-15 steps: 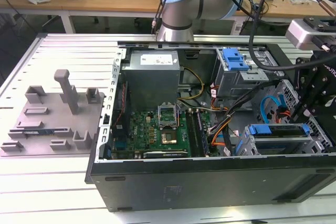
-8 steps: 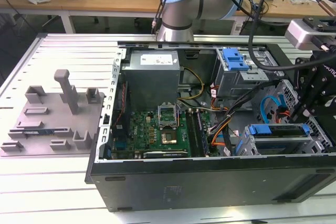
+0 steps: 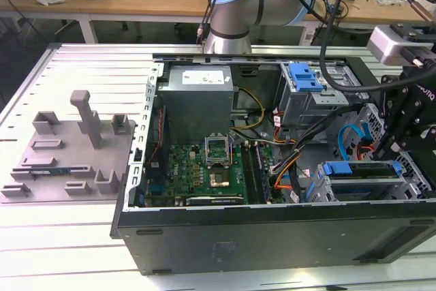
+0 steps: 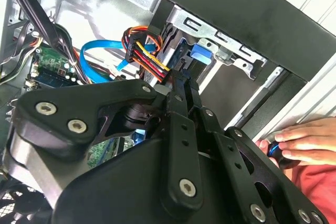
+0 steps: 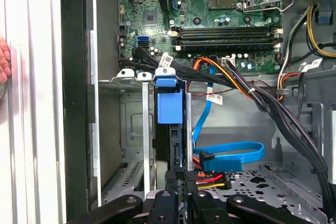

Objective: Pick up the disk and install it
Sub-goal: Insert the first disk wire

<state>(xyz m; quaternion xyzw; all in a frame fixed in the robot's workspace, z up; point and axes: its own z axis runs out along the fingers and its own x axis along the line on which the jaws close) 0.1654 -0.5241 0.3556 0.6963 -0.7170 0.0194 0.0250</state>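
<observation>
Most of the job looks done, going by where things sit. Exterior view, left to right: grey tray off to the side; open case with the board mid-frame; cage at the right end with the disk in it, blue rail showing. Arm reaches over to that corner. First wrist view: disk stands on edge in its slot, claw right at its near edge, jaws drawn almost together and, as far as I can make out, pinching it. So: pick done, disk in the slot. Left: can't tell whether it's fully seated, and the claw hasn't let go. Blue cable lies loose beside the cage. Second wrist view: a hand rests outside the case.
</observation>
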